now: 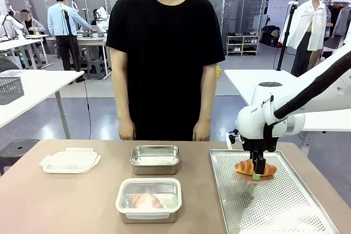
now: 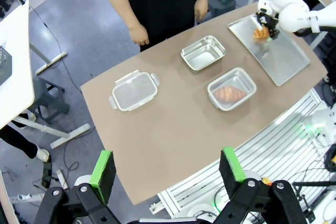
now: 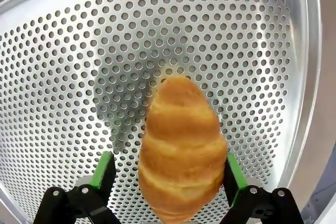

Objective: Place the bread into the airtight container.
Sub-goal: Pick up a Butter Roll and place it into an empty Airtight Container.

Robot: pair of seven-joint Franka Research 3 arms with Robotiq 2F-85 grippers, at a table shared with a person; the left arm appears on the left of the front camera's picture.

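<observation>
the bread (image 3: 181,145) lies on the perforated tray (image 1: 285,206) at the right of the front view; the right gripper (image 1: 256,175) is down over it, fingers spread to either side, one pad at the crust, a gap at the other, not pinching; the left gripper (image 2: 168,153) hangs high above the table (image 2: 173,129), fingers wide apart, nothing between; the empty steel container (image 1: 155,159) sits mid-frame, a second container (image 1: 148,198) holding a bread just below, a clear lid (image 1: 70,160) at left

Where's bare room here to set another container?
Bare: the near-left corner of the table, between lid and filled container; the near half of the perforated tray. Crowded: the middle, by the empty steel container, and the tray's far end, where the right gripper straddles a croissant.
</observation>
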